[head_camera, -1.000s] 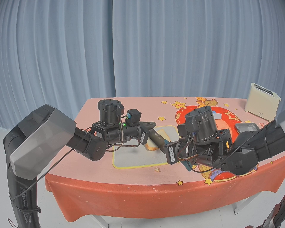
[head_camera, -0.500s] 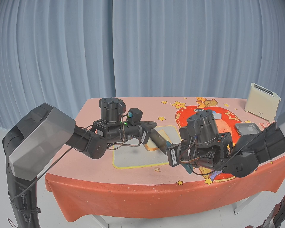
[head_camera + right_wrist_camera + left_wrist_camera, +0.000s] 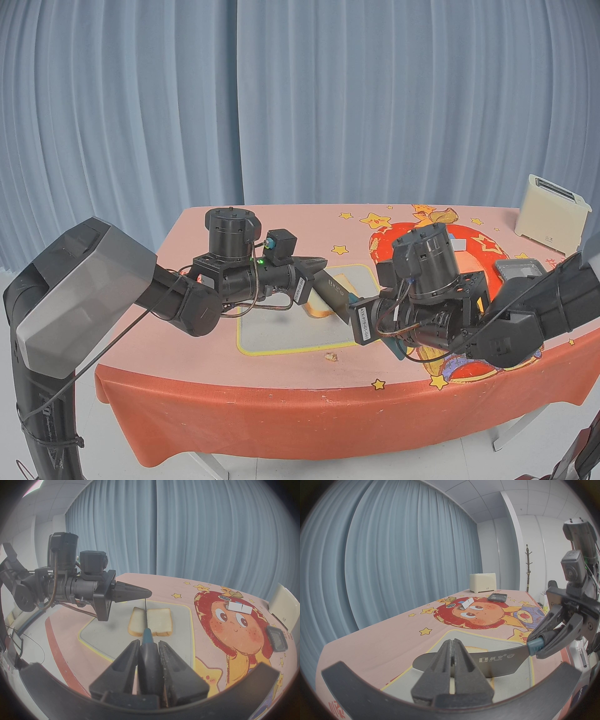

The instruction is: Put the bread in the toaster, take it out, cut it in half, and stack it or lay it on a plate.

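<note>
On the mat (image 3: 281,331), with bare margin surrounding the bread (image 3: 157,621), the right gripper (image 3: 146,642) is clenching the knife (image 3: 493,662); the left gripper (image 3: 453,642) is hovering alongside, pinched closed.

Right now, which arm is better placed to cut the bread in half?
Right: the right gripper is shut on the knife, blade across the bread slice; the left gripper holds no knife.

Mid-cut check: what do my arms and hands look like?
Both arms are black, with cylindrical joints and thin loose cables. The left arm carries a grey angular shell and a green light. The left hand and right hand have black wedge-shaped fingers; white printed labels sit near each.
</note>
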### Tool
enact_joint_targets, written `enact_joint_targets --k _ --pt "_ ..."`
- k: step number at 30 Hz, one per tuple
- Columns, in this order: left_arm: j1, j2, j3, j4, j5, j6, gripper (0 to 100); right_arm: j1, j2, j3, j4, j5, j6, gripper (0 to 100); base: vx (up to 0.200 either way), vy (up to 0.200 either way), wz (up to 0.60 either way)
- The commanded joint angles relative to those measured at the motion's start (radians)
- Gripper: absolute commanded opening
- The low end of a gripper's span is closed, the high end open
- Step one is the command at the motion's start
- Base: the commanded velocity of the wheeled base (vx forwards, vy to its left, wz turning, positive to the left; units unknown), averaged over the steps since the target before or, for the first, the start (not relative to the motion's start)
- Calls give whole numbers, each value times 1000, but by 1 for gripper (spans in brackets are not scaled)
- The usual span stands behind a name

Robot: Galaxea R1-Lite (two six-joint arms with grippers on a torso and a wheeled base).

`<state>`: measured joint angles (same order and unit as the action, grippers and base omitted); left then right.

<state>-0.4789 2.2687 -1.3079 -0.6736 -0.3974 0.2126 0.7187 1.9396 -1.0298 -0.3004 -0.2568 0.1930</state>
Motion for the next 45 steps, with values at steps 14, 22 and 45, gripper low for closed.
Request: enact_joint_targets --k 14,22,45 --pt "6 -3 -2 0 0 -2 0 -1 2 -29 7 -1 -4 0 0 0 0" --pt "10 -58 2 -3 -1 -2 0 -5 1 -15 -6 1 2 0 0 0 0" --pt "312 -735 576 -172 62 -19 0 1 -70 17 -13 1 5 0 0 0 0"
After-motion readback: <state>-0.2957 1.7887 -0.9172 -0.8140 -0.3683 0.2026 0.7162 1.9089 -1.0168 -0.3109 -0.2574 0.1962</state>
